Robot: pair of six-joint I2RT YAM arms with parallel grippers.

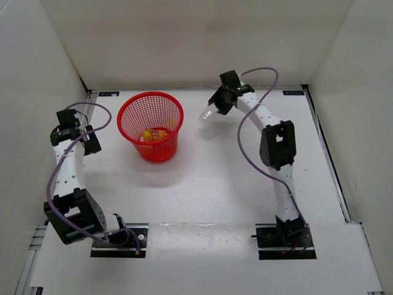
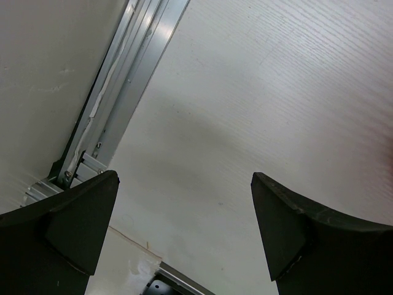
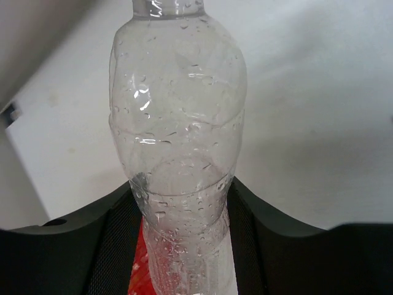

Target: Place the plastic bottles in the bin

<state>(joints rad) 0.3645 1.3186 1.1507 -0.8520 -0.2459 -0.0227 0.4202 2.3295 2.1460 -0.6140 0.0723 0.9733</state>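
Observation:
The red mesh bin stands upright at the back centre-left of the table. Orange bottles with yellow caps lie inside it on the bottom. My right gripper is shut on the clear colourless bottle and holds it in the air just right of the bin's rim. In the right wrist view the clear bottle fills the middle, clamped between both fingers, with droplets inside and red showing behind its lower part. My left gripper is open and empty, over bare table near the left wall.
White walls enclose the table on the left, back and right. An aluminium rail runs along the left table edge close to my left gripper. Black mounts sit at the back corners.

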